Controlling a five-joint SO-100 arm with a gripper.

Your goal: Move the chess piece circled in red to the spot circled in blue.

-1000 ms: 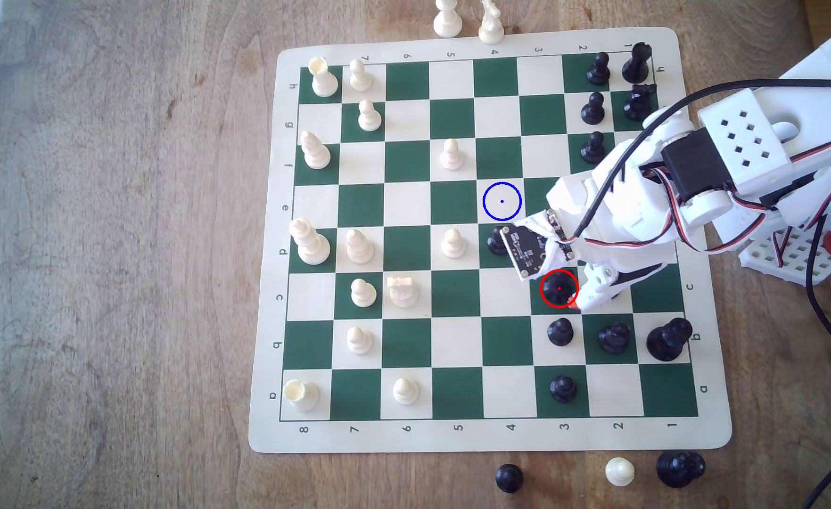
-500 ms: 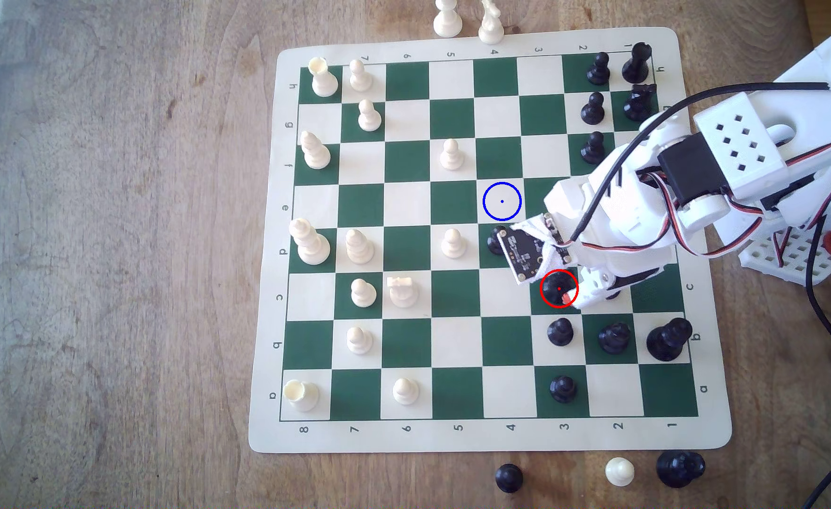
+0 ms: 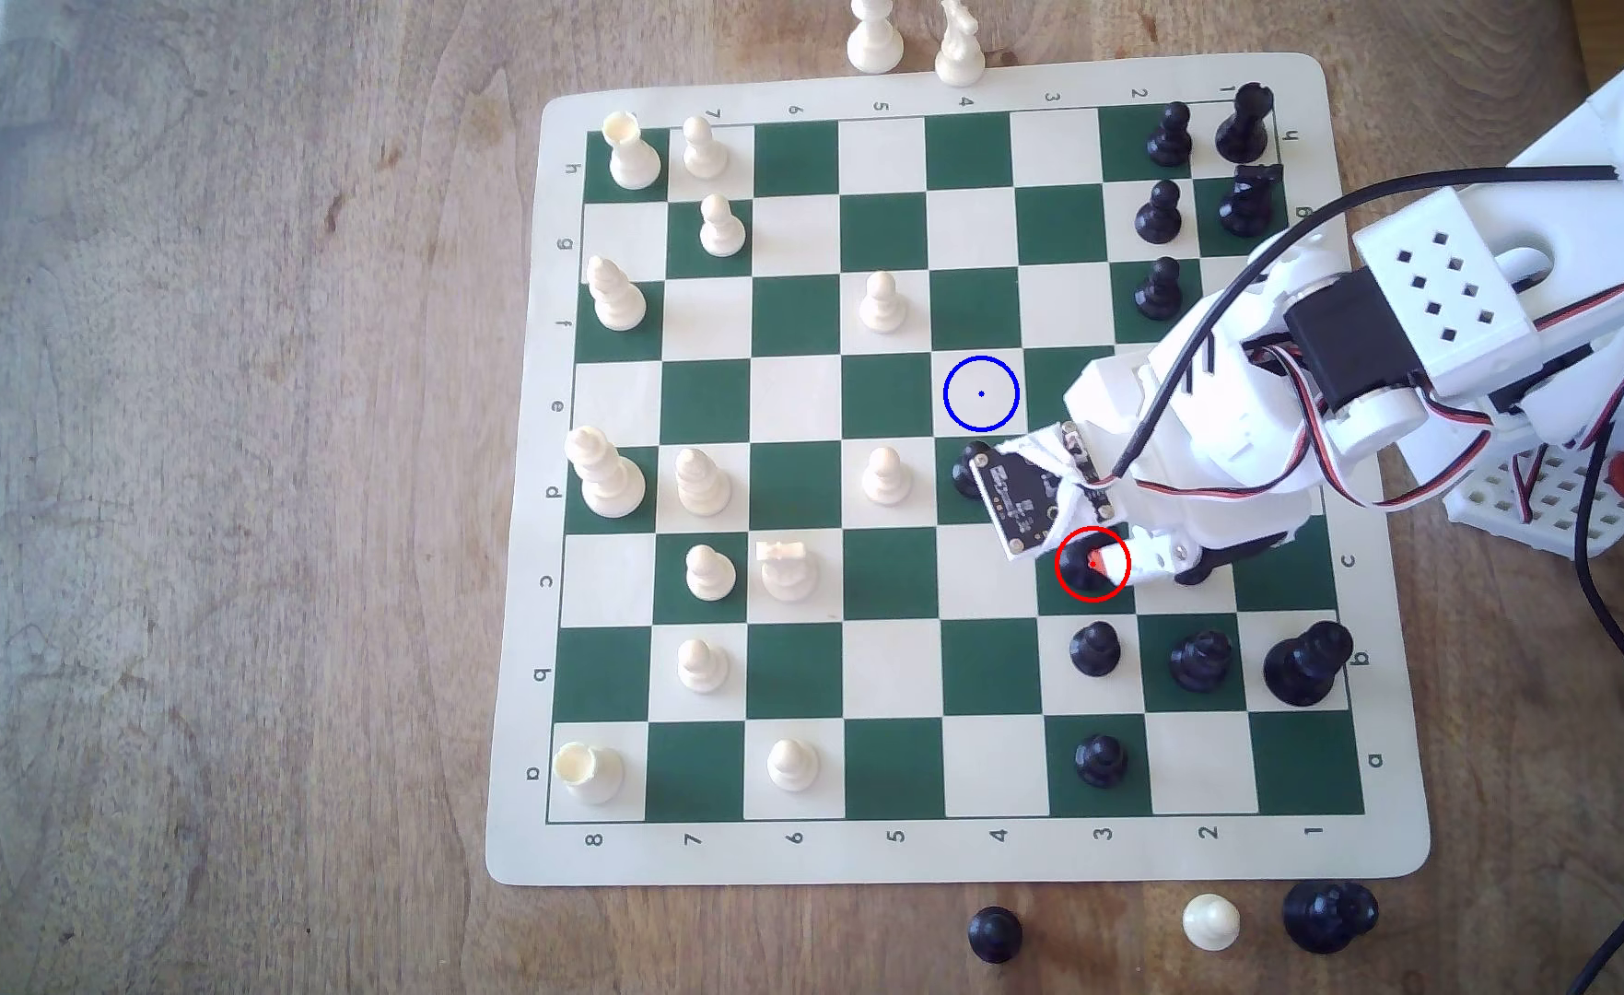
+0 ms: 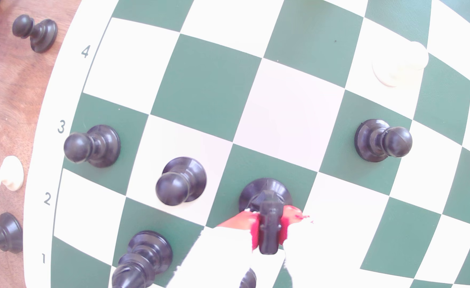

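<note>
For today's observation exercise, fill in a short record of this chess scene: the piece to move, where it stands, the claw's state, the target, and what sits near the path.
piece: black knight, upright on a green square inside the red circle
claw: claw closed on the knight's head, red pads on both sides
target: cream square with blue circle, unoccupied
lifted: not visibly; the knight's base appears to rest on its square
near the path: black pawn on the green square just below the target in the exterior view

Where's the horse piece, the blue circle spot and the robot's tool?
horse piece [image 4: 268,221], wrist view, on its head.
blue circle spot [image 3: 981,393], exterior view, on its centre dot.
tool [image 4: 268,235], wrist view, between its red tips.
</note>
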